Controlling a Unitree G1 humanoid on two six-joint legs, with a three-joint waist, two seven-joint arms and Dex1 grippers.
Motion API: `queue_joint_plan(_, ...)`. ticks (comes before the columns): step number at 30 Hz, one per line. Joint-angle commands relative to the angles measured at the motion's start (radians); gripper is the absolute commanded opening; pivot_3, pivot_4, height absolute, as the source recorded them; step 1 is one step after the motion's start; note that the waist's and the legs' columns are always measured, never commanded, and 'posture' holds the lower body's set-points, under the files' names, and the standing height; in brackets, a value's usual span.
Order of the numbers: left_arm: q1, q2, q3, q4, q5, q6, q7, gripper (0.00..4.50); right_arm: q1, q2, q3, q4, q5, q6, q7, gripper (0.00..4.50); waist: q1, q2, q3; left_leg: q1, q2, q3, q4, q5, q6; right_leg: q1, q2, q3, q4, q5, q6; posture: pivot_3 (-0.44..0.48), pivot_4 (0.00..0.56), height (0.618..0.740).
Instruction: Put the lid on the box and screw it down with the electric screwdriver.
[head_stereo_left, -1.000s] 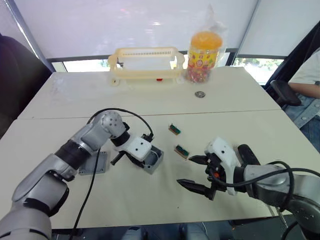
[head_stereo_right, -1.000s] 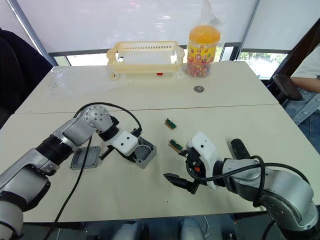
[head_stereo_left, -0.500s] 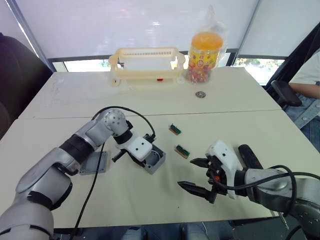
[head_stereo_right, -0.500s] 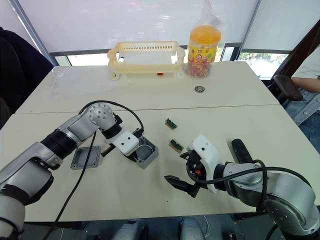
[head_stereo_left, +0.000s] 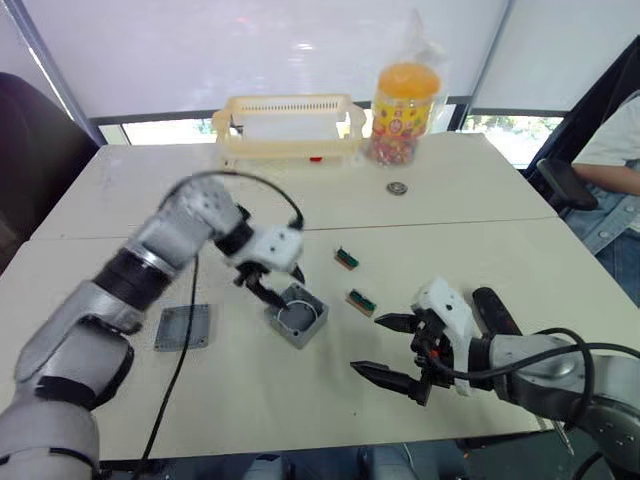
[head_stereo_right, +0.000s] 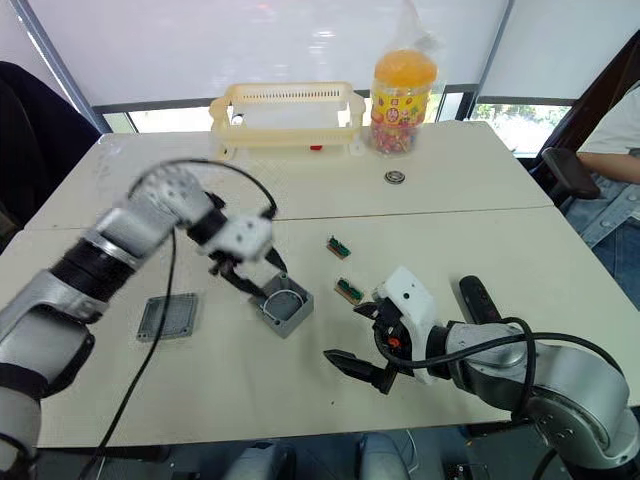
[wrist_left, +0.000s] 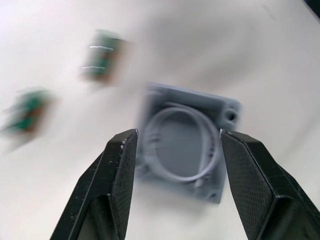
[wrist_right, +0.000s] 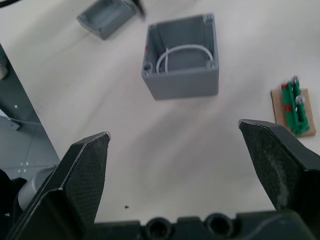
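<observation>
both end effectors gape: left end effector (head_stereo_left: 262, 292) above box (head_stereo_left: 297, 322), right end effector (head_stereo_left: 392, 349) low.

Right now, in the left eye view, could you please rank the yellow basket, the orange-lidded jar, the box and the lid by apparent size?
1. Yellow basket, though it stands far back.
2. Orange-lidded jar.
3. and 4. The box and the lid look about alike, so I won't rank them.

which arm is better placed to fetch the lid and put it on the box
Left, probably. The lid lies on the left arm's side of the box, and the open left gripper hovers just above the box. The open right gripper sits across the box from the lid.
</observation>
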Motion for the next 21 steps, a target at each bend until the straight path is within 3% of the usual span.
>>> queue_joint_plan(1, 0.027, 0.079, 0.196, -0.046, -0.009, 0.280, 0.192, 2.91, -0.074, -0.011, -0.011, 0.023, 0.019, -0.069, 0.092, 4.50, -0.004, 0.000, 0.000, 0.001, 0.000, 0.000, 0.000, 0.000, 0.000, 0.000, 0.000, 0.000, 0.000, 0.000, 0.000, 0.000, 0.150, 0.740)
queue_joint_plan(3, 0.108, 0.152, 0.277, -0.116, 0.007, 0.459, 0.298, 3.49, -0.126, -0.034, 0.016, 0.061, 0.001, -0.091, 0.167, 4.50, -0.006, 0.000, 0.000, 0.002, 0.001, 0.000, 0.000, 0.000, 0.001, 0.000, 0.000, 0.000, 0.002, 0.000, 0.000, 0.000, 0.150, 0.740)
queue_joint_plan(5, 0.214, 0.239, 0.351, -0.235, -0.003, 0.647, 0.360, 4.48, -0.175, -0.062, 0.049, 0.098, -0.030, -0.117, 0.248, 4.50, -0.020, 0.001, 0.000, 0.004, 0.001, 0.000, -0.001, -0.001, 0.002, 0.000, 0.000, 0.002, 0.004, -0.001, 0.001, 0.000, 0.150, 0.740)
queue_joint_plan(8, 0.302, 0.311, 0.442, -0.334, 0.009, 1.000, 0.503, 4.48, -0.254, -0.071, 0.105, 0.169, -0.081, -0.154, 0.338, 4.50, -0.022, -0.004, 0.003, 0.004, 0.001, -0.001, -0.001, -0.001, 0.002, -0.001, 0.001, 0.003, 0.007, -0.002, 0.002, 0.000, 0.150, 0.740)
queue_joint_plan(12, 0.441, 0.352, 0.578, -0.443, 0.000, 1.323, 0.649, 4.48, -0.313, -0.077, 0.184, 0.203, -0.142, -0.192, 0.449, 4.50, -0.013, -0.006, 0.004, 0.003, 0.001, -0.001, 0.000, -0.001, 0.002, -0.001, 0.000, 0.003, 0.007, -0.002, 0.002, 0.000, 0.150, 0.740)
queue_joint_plan(16, 0.623, 0.292, 0.729, -0.493, -0.072, 1.368, 0.789, 4.48, -0.355, -0.059, 0.262, 0.225, -0.219, -0.229, 0.499, 4.50, -0.017, -0.005, 0.004, 0.005, 0.001, 0.000, -0.001, -0.001, 0.001, -0.002, -0.001, 0.006, 0.008, -0.002, 0.002, 0.000, 0.150, 0.740)
queue_joint_plan(21, 0.705, 0.208, 0.826, -0.476, -0.179, 1.368, 0.966, 4.48, -0.361, -0.038, 0.290, 0.236, -0.274, -0.254, 0.522, 4.50, 0.006, -0.007, 0.004, 0.005, 0.002, -0.001, -0.001, 0.000, -0.002, -0.003, -0.001, 0.007, 0.008, -0.001, 0.001, 0.000, 0.150, 0.740)
